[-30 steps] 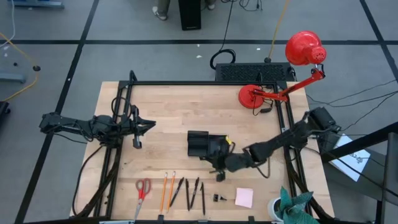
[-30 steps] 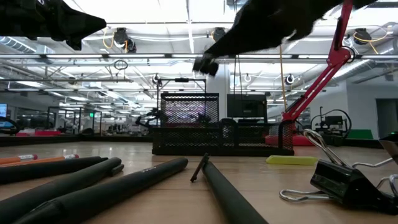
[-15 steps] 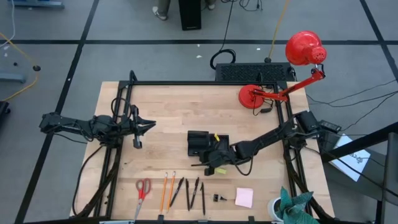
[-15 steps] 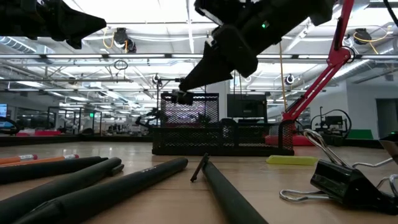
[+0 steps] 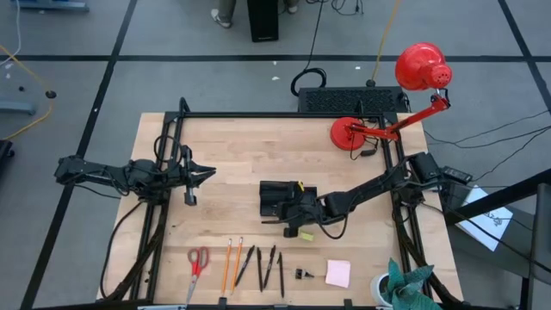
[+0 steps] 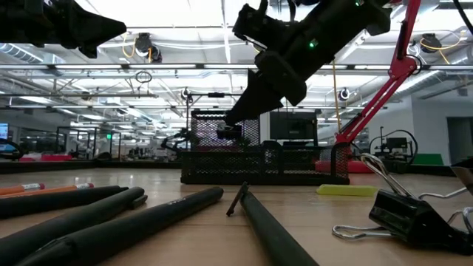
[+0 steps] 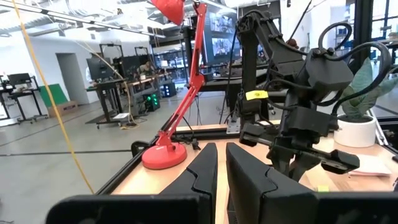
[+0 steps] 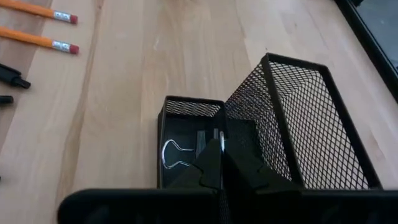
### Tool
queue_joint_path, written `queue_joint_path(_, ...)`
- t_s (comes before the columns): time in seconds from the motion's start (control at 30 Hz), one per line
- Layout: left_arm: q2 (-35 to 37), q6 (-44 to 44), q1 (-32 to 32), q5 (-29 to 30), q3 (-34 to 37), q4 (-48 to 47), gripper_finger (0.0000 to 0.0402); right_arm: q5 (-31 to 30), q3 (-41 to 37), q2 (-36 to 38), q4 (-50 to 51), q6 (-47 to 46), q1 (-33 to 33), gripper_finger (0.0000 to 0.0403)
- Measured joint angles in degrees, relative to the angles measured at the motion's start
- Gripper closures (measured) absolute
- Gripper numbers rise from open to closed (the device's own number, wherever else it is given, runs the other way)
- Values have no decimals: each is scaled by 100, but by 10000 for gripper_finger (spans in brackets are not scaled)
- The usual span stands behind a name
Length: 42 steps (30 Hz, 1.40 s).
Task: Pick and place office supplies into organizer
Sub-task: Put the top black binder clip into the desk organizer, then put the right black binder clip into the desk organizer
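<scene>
Over the mesh organizer (image 5: pixel 277 199), your right gripper (image 8: pixel 217 163) is hanging with jaws shut, holding a binder clip; one binder clip (image 8: pixel 176 153) is lying inside, while scissors (image 5: pixel 197 261), pencils (image 5: pixel 232 263) and pens (image 5: pixel 263 267) are waiting.

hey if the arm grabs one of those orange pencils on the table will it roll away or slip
Probably somewhat. The two orange pencils lie flat on bare wood, so a sideways nudge could roll one. They look slim and stiff, likely light; a thin smooth shaft may pivot in a narrow gripper pinch. They lie close together near the black pens, so a finger coming down might bump a neighbour.
</scene>
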State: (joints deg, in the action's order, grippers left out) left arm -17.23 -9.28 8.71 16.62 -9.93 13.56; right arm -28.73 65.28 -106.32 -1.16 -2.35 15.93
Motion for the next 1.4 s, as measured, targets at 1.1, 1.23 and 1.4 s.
queue_joint_path(1.1,0,-98,0,0,0,-2,360,-123,-2,520,-184,156,202,285)
queue_joint_path(1.23,0,-96,0,0,0,-2,360,16,-2,1180,-153,153,555,285)
queue_joint_path(1.4,-1,-98,1,0,0,-2,360,29,4,1494,-54,-159,1271,278)
